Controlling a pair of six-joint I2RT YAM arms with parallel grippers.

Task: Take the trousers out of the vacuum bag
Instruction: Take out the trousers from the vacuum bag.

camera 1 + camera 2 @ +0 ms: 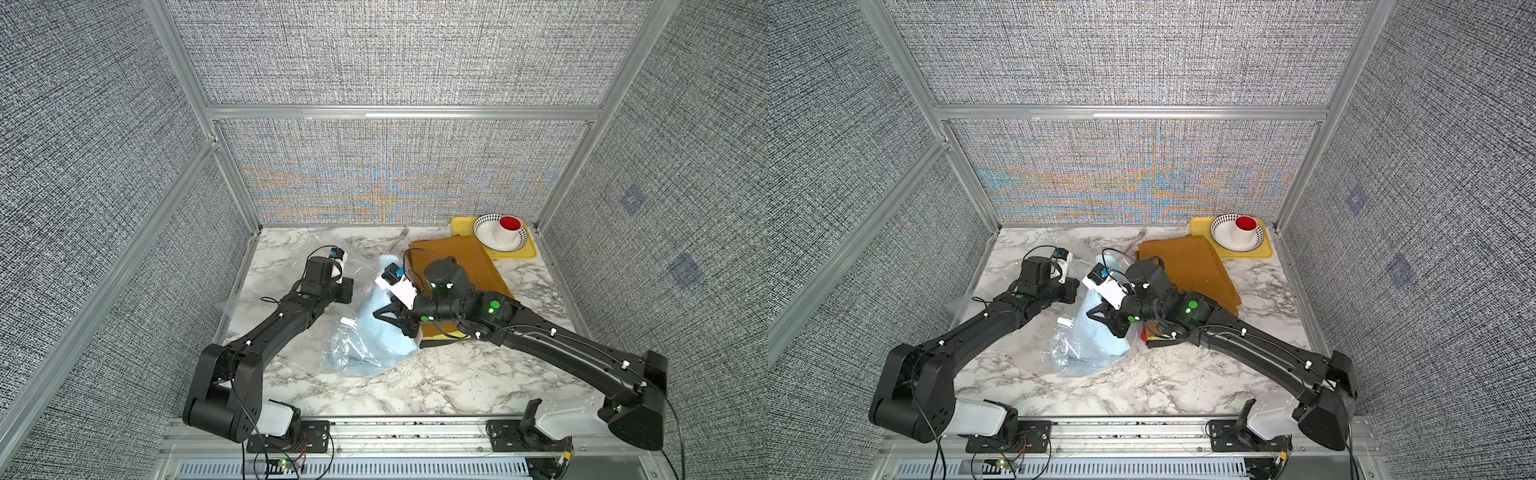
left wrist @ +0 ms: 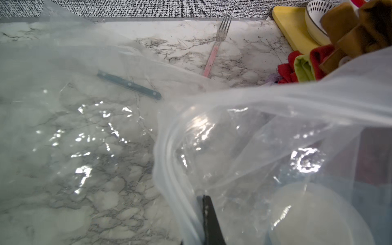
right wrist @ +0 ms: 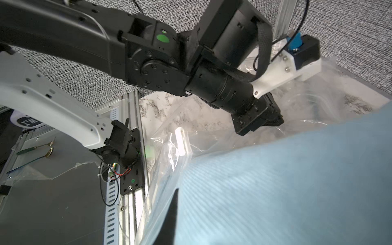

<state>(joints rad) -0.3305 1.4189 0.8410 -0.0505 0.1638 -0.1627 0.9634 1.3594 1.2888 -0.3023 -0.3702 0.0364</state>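
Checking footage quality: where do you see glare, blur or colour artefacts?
In both top views, rainbow moiré bands on the back wall; in the left wrist view, bright glare patches on the vacuum bag; in the right wrist view, the light blue trousers look blurred.

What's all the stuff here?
vacuum bag: 1, clear, table middle
light blue trousers: 1, partly inside bag
orange trousers: 1, topping pile right of bag
red trousers: 1, in that pile
yellow trousers: 1, in that pile
tray: 1, yellow, far right corner
bowl: 1, white, black-patterned, on tray
cup: 1, white, red inside, in bowl
fork: 1, pink handle, near back wall
utensil handle: 1, teal, behind bag plastic
table: 1, white marble
left gripper: 1, black, shut on bag edge
right gripper: 1, black, shut on light blue trousers
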